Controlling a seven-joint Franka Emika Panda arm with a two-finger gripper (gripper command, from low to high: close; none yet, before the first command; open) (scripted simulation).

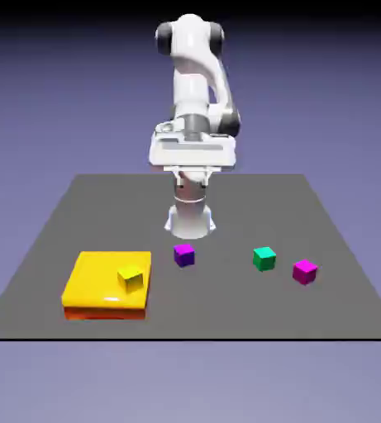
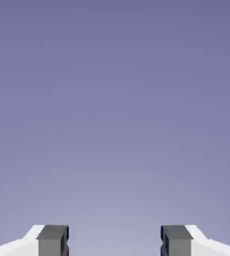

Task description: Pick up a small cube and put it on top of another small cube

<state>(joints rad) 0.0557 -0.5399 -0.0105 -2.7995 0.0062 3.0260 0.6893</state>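
Note:
Four small cubes show in the exterior view. A purple cube (image 1: pixel 183 254) lies on the dark table near the robot's base, with a green cube (image 1: pixel 264 258) and a magenta cube (image 1: pixel 304 271) toward the exterior view's right. A yellow cube (image 1: pixel 131 278) rests on a flat yellow slab (image 1: pixel 94 289). My gripper (image 1: pixel 192 157) hangs high above the table, far from all the cubes. In the hand view the gripper (image 2: pixel 114 242) is open: its grey fingertips (image 2: pixel 53 240) stand wide apart with only the plain backdrop between them. No cube shows in that view.
The dark grey table (image 1: pixel 226 306) ends just in front of the cubes. The arm's white base (image 1: pixel 190 216) rises behind the purple cube.

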